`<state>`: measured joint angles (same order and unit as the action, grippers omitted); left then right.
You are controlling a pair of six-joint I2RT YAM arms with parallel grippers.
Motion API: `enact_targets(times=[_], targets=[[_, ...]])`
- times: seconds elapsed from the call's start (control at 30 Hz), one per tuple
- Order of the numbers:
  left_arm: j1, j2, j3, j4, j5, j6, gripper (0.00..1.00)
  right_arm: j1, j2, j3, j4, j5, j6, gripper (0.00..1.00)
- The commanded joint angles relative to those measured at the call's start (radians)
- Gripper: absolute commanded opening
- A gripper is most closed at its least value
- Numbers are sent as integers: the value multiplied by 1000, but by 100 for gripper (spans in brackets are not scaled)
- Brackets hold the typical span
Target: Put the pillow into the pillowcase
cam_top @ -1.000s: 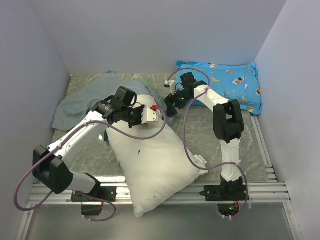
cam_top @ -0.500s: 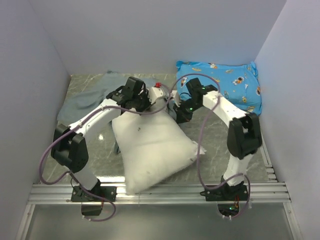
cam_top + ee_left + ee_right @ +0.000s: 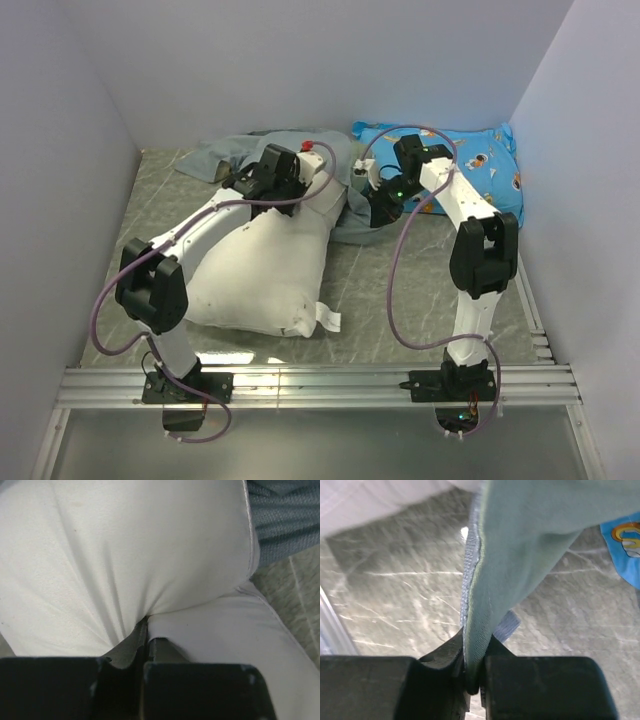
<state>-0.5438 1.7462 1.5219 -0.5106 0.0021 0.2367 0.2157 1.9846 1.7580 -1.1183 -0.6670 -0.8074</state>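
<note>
Toward the back of the table [image 3: 400, 290], left hand [image 3: 146, 632] clamped on pillow [image 3: 125, 555] fold, right hand [image 3: 473, 652] clamped on pillowcase [image 3: 530, 540] hem

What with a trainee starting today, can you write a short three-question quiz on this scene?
1. True or false: the left pincer is shut on the pillow.
2. What does the right pincer grip? A) the pillow B) the pillowcase C) nothing
3. Fill in: the blue cartoon cushion lies at the far ___ corner of the table.

Key: 1 true; 2 B; 3 right.
</note>
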Motion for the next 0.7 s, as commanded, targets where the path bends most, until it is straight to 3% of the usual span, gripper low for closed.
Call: enact_targets(times=[0.0,0.17,0.23,0.3,0.37,0.4,0.53,0.67], targets=[[44,18,27,-121,-35,-280,0,31,-49,52,-72,-32,31,15],[134,-45,-23,-131,1,-471,0,126,-29,87,-29,-54,71,14],[160,-73,-28,-123,-63,-525,0,183,-4,129,-14,-51,97,16],[160,-86,-5,-137,-91,-581,0,214,37,181,5,-46,148,22],[139,-90,0,-135,-100,-622,0,232,65,234,-6,-39,192,41],[122,-82,4,-138,-117,-675,0,226,63,244,-5,-28,204,42],[-23,5,61,-192,-322,-862,0,113,-16,215,26,32,260,63],[-51,140,197,-137,-257,-997,0,-76,-122,212,-9,121,307,69]])
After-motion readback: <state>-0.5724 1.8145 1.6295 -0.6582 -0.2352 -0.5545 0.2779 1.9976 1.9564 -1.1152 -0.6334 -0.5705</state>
